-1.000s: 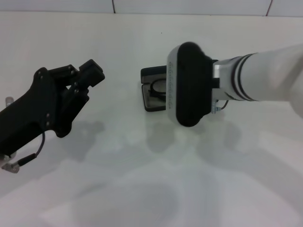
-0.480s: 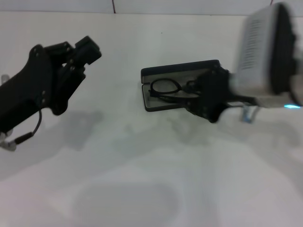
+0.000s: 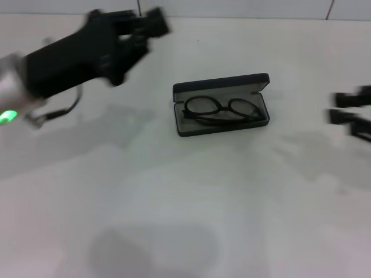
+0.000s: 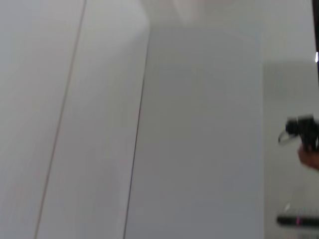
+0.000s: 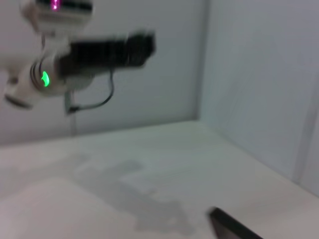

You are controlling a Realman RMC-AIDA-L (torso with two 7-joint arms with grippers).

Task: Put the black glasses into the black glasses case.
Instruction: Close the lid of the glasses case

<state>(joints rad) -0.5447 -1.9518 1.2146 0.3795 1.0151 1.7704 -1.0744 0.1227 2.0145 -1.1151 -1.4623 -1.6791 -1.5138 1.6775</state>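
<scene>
The black glasses case (image 3: 221, 105) is lying open on the white table (image 3: 185, 202), a little right of centre and toward the far side. Its lid is folded back on the far edge, showing a pale lining. The black glasses (image 3: 220, 109) are lying inside the case, folded, with the two oval lenses side by side along its length and the frame sitting within the case walls.

The left gripper (image 3: 152, 20) is hanging in the air at the far left, well apart from the case, with the dark arm body trailing back toward the left edge, where a green light is glowing. It is holding nothing, but whether its fingers are spread or closed cannot be told from this angle. In the right wrist view the same left gripper (image 5: 142, 46) is showing far off against the wall, above the table.

The right gripper (image 3: 351, 108) is sitting at the right edge, well apart from the case on its right side. Its two dark fingers are standing apart with a gap between them, holding nothing. A dark corner of the case (image 5: 232, 226) is showing low in the right wrist view.
</scene>
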